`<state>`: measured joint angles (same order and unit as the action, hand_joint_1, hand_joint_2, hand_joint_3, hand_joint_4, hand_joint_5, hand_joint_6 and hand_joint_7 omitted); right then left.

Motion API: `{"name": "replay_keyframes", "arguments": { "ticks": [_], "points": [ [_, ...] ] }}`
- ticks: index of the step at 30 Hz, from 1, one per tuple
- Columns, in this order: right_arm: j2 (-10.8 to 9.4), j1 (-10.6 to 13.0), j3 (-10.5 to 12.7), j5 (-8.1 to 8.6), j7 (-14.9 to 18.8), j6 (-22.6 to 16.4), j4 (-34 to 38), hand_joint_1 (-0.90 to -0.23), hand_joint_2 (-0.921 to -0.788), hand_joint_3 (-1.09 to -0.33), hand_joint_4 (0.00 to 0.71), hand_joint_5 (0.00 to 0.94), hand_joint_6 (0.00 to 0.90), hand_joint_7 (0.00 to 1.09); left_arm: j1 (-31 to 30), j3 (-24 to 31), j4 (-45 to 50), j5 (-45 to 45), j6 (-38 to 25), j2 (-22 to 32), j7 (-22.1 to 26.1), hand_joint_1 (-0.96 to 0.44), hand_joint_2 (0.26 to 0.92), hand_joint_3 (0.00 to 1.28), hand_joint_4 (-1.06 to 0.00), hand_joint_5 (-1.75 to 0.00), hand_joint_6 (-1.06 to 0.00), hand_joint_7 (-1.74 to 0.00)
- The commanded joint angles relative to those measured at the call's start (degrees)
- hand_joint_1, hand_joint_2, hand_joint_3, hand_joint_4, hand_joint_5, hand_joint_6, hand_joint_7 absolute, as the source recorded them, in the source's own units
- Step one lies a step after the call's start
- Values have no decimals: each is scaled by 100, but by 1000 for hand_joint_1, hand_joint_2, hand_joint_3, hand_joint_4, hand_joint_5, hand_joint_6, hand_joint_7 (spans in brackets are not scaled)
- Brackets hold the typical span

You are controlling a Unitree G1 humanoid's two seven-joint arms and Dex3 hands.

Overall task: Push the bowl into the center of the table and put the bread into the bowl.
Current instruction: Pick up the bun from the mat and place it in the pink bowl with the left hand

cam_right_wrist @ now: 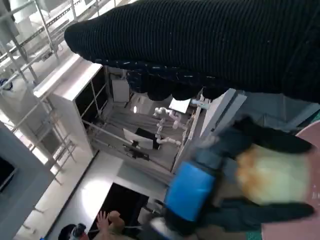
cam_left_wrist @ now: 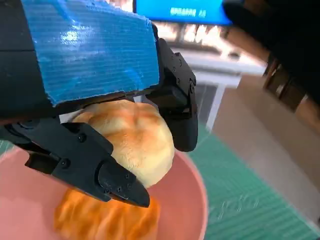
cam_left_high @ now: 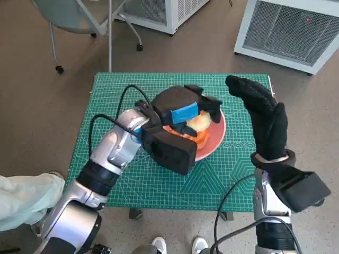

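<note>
The pink bowl (cam_left_high: 213, 143) sits near the middle of the green mat. My left hand (cam_left_high: 186, 112) hovers over it and grips the round golden bread (cam_left_high: 199, 122) between its black fingers. In the left wrist view the bread (cam_left_wrist: 131, 141) sits just above the bowl (cam_left_wrist: 192, 200), with an orange piece of food on the bowl's floor below it. My gloved right hand (cam_left_high: 263, 114) is raised to the right of the bowl, fingers straight and holding nothing. The right wrist view shows the left hand (cam_right_wrist: 210, 192) with the bread (cam_right_wrist: 272, 176) over the bowl's rim (cam_right_wrist: 305, 220).
The green cutting mat (cam_left_high: 116, 106) covers the small table. White cabinets (cam_left_high: 286, 29) and a chair (cam_left_high: 79, 21) stand on the floor beyond the table. A person's pale-trousered leg (cam_left_high: 24, 198) shows at the lower left, shoes (cam_left_high: 177, 246) at the near edge.
</note>
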<state>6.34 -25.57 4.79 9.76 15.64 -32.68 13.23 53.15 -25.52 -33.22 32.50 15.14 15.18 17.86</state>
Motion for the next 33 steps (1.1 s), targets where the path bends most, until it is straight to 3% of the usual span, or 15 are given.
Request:
{"name": "replay_keyframes", "arguments": {
  "ticks": [1,2,3,4,5,8,11,16,22,29,33],
  "points": [
    [10,158,32,-61,-84,38,-44,-698,-921,-739,166,0,-1,537,141,-51,-157,47,-43,-71,35,1,920,127,-658,-1293,-539,-1157],
    [9,155,31,-63,-93,46,-44,-698,-921,-739,166,0,-1,537,124,-67,-142,77,-85,-63,57,1,920,150,-633,-1320,-512,-1182],
    [8,157,31,-64,-99,52,-50,-698,-921,-739,165,0,-1,537,110,-78,-123,99,-117,-56,73,-68,921,170,-562,-1189,-505,-1233],
    [6,158,31,-64,-103,55,-51,-698,-921,-739,165,0,-1,536,89,-96,-81,138,-170,-42,90,-168,921,203,-506,-908,-488,-1312],
    [4,161,30,-65,-106,58,-55,-698,-921,-740,165,0,-1,536,73,-109,-46,165,-209,-33,103,-143,887,187,-465,-650,-443,-1048],
    [2,158,33,-65,-112,58,-43,-698,-921,-740,165,0,-1,535,22,-141,62,249,-277,3,106,-136,882,95,-463,-228,-476,-507],
    [2,143,40,-57,-112,58,-11,-701,-921,-740,166,0,-1,535,-36,-154,156,319,-280,54,60,-221,893,40,-424,-75,-477,-238],
    [-4,126,42,-34,-106,74,0,-703,-921,-738,167,1,-1,536,-151,-42,324,275,-94,180,-19,-306,900,10,-318,-10,-450,-81],
    [-9,92,41,-8,-87,73,21,-703,-921,-737,167,1,-1,537,-338,286,647,-123,106,349,68,-331,898,3,-214,-1,-394,-23],
    [-11,86,46,-4,-79,73,24,-701,-921,-737,167,1,-1,537,-393,351,746,-218,130,384,119,-341,897,1,-179,0,-372,-7],
    [36,14,68,69,-14,118,43,-700,-921,-736,167,1,-1,538,-625,1174,1016,-1578,308,470,544,-368,900,2,-156,0,-351,-2]
  ]
}}
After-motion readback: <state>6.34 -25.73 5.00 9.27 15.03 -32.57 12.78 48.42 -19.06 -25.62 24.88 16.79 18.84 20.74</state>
